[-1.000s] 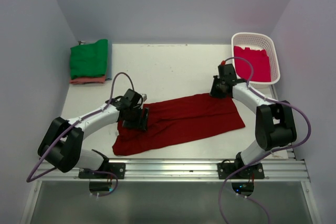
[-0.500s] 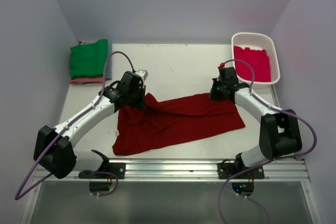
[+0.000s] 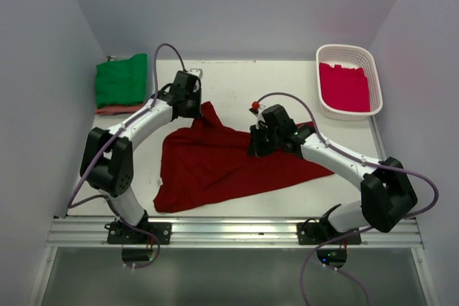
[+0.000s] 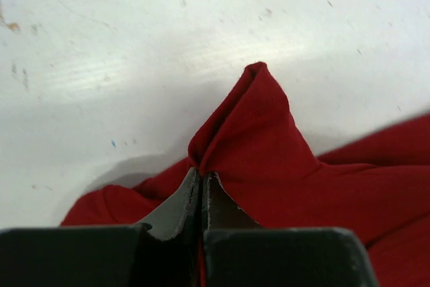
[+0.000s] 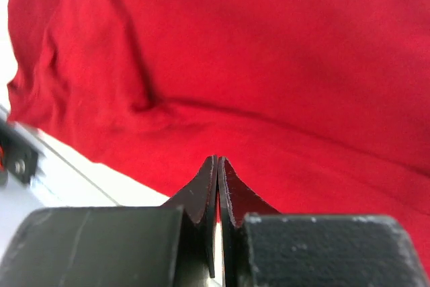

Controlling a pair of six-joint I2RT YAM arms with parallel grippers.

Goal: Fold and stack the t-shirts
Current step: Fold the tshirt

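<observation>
One white surface [image 3: 237,84] carries everything here, and the largest thing on it is the dark red t-shirt [image 3: 215,170]. It lies spread and rumpled across the middle, nearer the front rail than the back wall. Its near left corner reaches almost to the rail. Its far left part is pulled up into a point towards the back, and its right end tapers off under the right arm [image 3: 337,159].

That arm stretches in from the right and lies low over the cloth. The left arm [image 3: 133,128] reaches up the left side and bends in towards the raised point.

At the far right corner sits a white lattice basket [image 3: 344,49] with a crimson-pink t-shirt [image 3: 344,87] lying in it, well apart from the red one. In the far left corner there is a small pile of folded shirts, with a green t-shirt [image 3: 120,80] on top and a salmon-pink t-shirt [image 3: 118,110] showing at the near edge beneath it.

The left hand [image 4: 202,178] is pinched tight on the peak of the dark red shirt. The cloth rises out of its tips in a folded ridge, with bare surface just beyond. The right hand [image 5: 218,162] hangs over the middle of the same shirt with its two fingers pressed together. No cloth is caught between them.
</observation>
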